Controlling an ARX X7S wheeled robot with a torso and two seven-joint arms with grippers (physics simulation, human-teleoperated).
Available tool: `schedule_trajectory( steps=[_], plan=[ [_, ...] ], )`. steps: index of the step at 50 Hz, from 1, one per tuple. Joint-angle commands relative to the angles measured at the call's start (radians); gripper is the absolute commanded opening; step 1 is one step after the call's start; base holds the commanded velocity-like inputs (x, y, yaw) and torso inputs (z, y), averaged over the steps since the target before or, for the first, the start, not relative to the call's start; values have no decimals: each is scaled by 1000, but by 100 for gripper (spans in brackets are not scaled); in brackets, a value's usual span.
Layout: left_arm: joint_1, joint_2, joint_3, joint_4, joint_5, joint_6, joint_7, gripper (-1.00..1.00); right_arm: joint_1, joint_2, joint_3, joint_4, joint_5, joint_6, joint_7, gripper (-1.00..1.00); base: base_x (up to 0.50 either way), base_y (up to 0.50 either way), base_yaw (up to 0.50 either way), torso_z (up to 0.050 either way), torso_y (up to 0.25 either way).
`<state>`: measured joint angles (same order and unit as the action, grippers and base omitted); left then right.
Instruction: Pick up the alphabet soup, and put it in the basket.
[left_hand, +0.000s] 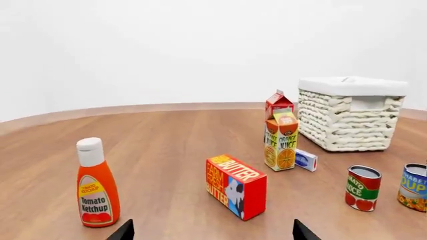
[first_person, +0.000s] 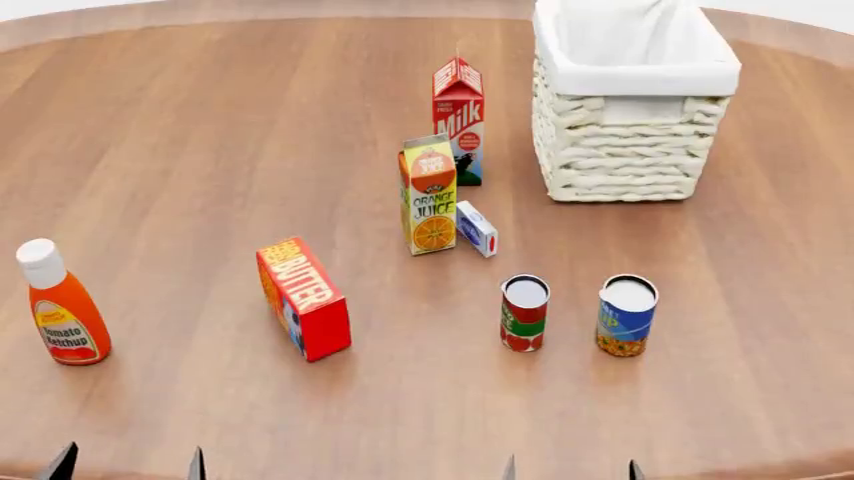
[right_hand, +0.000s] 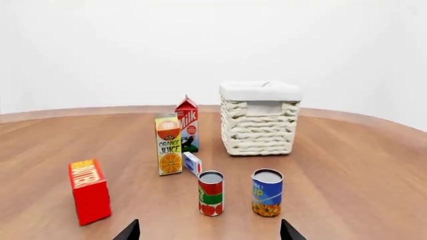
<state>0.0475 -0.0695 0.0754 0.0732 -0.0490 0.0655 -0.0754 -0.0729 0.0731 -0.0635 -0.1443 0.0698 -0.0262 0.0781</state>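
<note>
Soup can waited ahead of the parted right jaws

Alphabet soup (right_hand: 267, 192) stood upright directly ahead of the right gripper (right_hand: 208, 231), whose fingertips were spread apart, probably for a straight reach. Just beside it stood the red-and-green can (right_hand: 211, 193). Farther beyond sat the basket (right_hand: 259, 120). The left gripper (left_hand: 212, 231), likewise parted, held nothing.

You have bare table between the right gripper (first_person: 570, 469) and the alphabet soup (first_person: 626, 315), with only the red-and-green can (first_person: 523, 313) just beside it, and open wood from there to the basket (first_person: 627, 150), cartons standing off leftward.
</note>
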Motion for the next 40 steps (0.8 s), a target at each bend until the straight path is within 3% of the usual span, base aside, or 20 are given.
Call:
schedule_trajectory(
  steps=[1, 40],
  plan=[
    [60, -16, 3, 106, -6, 52, -43, 100, -71, 23, 17, -145, 41, -25, 32, 100, 0, 0, 0, 0, 0],
    [76, -61, -14, 154, -101, 71, -108, 100, -47, 58, 45, -130, 112, -29, 119, 100, 0, -23, 0, 0, 0]
  ],
)
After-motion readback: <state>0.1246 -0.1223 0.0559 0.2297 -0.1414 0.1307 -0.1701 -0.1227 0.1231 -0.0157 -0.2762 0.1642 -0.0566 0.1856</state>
